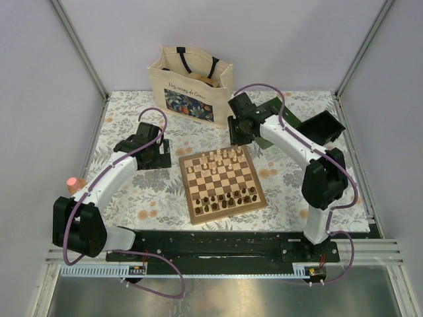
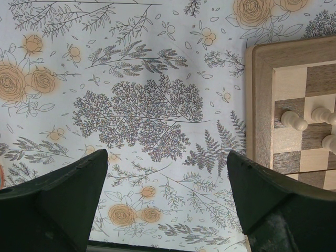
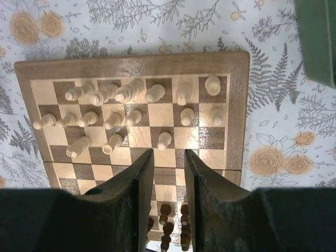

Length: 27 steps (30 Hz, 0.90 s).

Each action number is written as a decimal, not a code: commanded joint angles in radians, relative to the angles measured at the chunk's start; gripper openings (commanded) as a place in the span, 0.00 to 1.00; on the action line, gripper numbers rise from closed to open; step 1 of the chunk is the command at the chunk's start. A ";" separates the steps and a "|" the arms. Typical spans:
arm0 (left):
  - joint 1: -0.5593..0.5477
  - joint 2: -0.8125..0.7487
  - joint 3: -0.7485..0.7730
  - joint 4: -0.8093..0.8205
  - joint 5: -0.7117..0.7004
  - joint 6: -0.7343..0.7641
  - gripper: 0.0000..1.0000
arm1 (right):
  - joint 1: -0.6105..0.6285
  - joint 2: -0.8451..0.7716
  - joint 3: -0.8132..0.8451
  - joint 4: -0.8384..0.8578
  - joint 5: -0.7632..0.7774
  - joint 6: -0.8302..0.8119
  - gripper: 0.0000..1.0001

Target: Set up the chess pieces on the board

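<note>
The board lies in the middle of the flowered cloth. Cream chess pieces stand in its far rows and dark brown ones in its near rows. My right gripper hovers over the board's far edge. In the right wrist view it is open, with only bare squares in the gap. A cream pawn stands just beyond the tips, and dark pieces show below. My left gripper is wide open over bare cloth, left of the board's border and some cream pieces.
A printed tote bag stands at the back. A green box and a black tray sit at the back right; the green box also shows in the right wrist view. A small orange object lies at the cloth's left edge.
</note>
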 commanded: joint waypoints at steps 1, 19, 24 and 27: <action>0.001 0.000 0.005 0.017 0.011 0.008 0.99 | 0.037 -0.022 -0.079 0.032 -0.031 0.036 0.39; 0.003 0.011 0.009 0.019 0.014 0.009 0.99 | 0.062 0.086 -0.092 0.040 -0.041 0.050 0.40; 0.003 0.013 0.012 0.017 0.016 0.011 0.99 | 0.065 0.103 -0.093 0.036 -0.037 0.051 0.38; 0.001 0.013 0.013 0.017 0.016 0.011 0.99 | 0.065 0.113 -0.095 0.038 -0.035 0.050 0.37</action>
